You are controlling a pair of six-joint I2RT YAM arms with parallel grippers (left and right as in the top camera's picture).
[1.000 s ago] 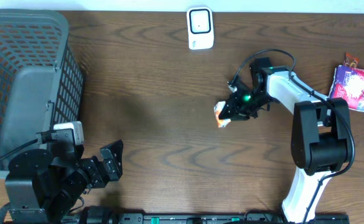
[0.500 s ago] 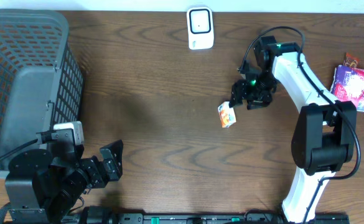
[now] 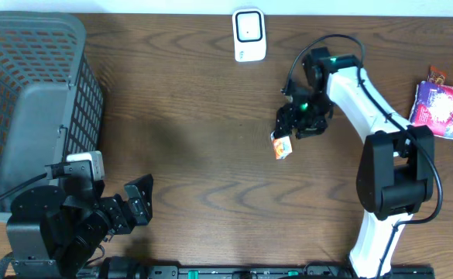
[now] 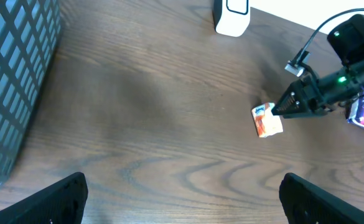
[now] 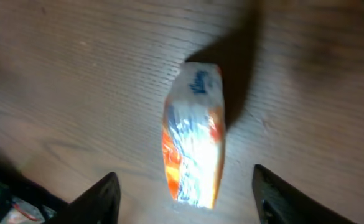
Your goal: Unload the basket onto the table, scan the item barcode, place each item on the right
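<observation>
Dark wood table [image 3: 195, 155] carries the packet [image 3: 281, 146], lying loose beneath your right gripper [image 5: 185, 202], jaws apart and empty (left gripper [image 3: 139, 200] gapes too, idle). Looks like the pickup step: straddle it, close, then show its barcode to the scanner [image 3: 249, 35].

Dark brown wood-grain table [image 3: 180, 139]. Grey plastic mesh basket [image 3: 32, 93] fills the far left corner, its side along the left edge. Pile of snack packets [image 3: 441, 107] at the right edge: a pink-purple one on top, something red behind, a pale one partly cut off.
</observation>
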